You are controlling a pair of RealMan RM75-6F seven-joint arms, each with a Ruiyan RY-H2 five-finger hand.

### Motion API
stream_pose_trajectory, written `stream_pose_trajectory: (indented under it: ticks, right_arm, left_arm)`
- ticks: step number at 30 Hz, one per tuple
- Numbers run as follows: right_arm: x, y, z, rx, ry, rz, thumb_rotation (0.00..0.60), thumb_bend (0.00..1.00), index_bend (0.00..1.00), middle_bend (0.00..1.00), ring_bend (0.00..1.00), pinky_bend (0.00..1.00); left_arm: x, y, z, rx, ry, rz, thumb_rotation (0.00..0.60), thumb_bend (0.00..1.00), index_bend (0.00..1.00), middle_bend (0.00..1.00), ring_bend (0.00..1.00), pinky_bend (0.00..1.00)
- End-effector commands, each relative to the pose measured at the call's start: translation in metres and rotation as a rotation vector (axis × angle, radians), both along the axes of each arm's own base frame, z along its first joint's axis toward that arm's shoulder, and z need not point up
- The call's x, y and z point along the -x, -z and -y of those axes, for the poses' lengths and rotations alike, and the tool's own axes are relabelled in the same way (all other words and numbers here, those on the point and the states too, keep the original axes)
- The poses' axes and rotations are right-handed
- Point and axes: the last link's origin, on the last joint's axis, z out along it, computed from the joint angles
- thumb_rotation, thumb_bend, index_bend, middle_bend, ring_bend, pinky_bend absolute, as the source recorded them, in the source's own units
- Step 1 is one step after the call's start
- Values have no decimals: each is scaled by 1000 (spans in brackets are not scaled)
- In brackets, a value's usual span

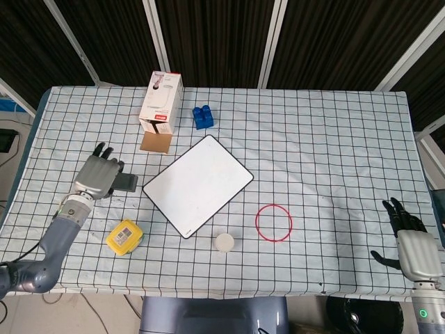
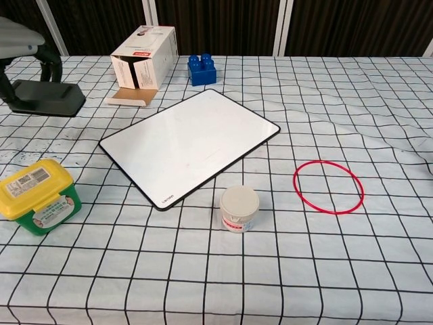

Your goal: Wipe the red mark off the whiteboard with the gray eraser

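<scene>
The whiteboard [image 1: 198,184] lies tilted in the middle of the checked cloth, and its white face [image 2: 189,142] shows no red mark that I can make out. My left hand [image 1: 97,177] is off the board's left side and grips the gray eraser [image 1: 127,183]. In the chest view the eraser [image 2: 44,98] sits at the far left with only part of the left hand [image 2: 27,51] showing above it. Whether the eraser touches the cloth I cannot tell. My right hand [image 1: 410,243] hangs over the table's right front corner, fingers spread and holding nothing.
A red ring [image 1: 274,223] lies right of the board. A white jar [image 2: 239,208] stands at the board's front corner. A yellow-lidded green tub [image 2: 37,195] sits front left. At the back stand an open white carton [image 1: 160,103] and a blue brick [image 1: 203,117].
</scene>
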Motion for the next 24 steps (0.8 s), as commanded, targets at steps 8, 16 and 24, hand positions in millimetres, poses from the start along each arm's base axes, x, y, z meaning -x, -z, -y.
stream_pose_trajectory:
  ticks: [8,16,24]
  right_arm:
    - [0,0,0,1,2,-4,600,39,0,34,173,204]
    - [0,0,0,-1,3,-5,600,40,0,34,173,204]
    - [1,0,0,-1,3,-5,600,40,0,34,173,204]
  left_arm:
    - [63,-1,1,20,-34,39,600,254,467,483,108,69]
    - [74,20,-8,43,-35,26,600,253,463,480,108,69]
    - [74,33,-14,46,-35,21,600,228,416,454,106,69]
